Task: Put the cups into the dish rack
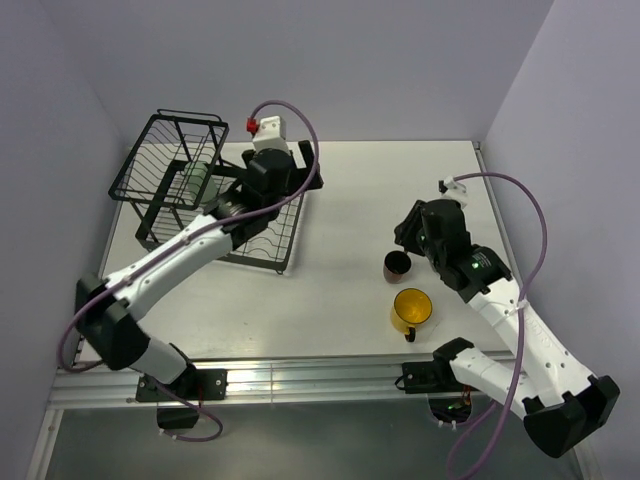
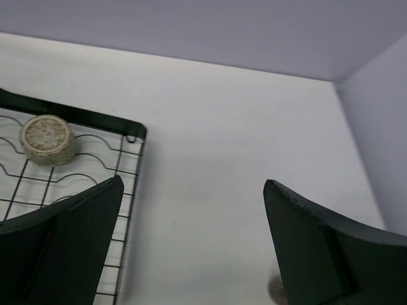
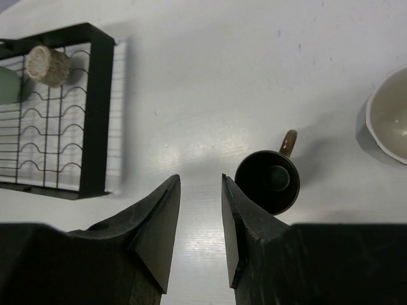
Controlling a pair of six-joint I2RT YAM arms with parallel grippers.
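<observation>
The black wire dish rack point(image 1: 165, 160) stands at the back left. A pale green cup point(image 1: 197, 182) lies in its basket section, and a beige speckled cup point(image 2: 48, 140) stands upside down on the curved slots of the flat tray point(image 2: 130, 130). My left gripper point(image 2: 192, 184) hangs open and empty over the tray's right edge point(image 1: 290, 175). A dark brown mug point(image 3: 268, 180) stands upright on the table, just in front of my right gripper point(image 3: 200, 178), which is open with nothing between its fingers. The yellow mug point(image 1: 411, 310) stands nearer, beside the brown mug point(image 1: 397, 265).
The white table ends at grey walls behind and on both sides. The right arm point(image 1: 490, 280) reaches in from the near right, close over both mugs. The left arm point(image 1: 180, 255) crosses the near left of the table to the rack.
</observation>
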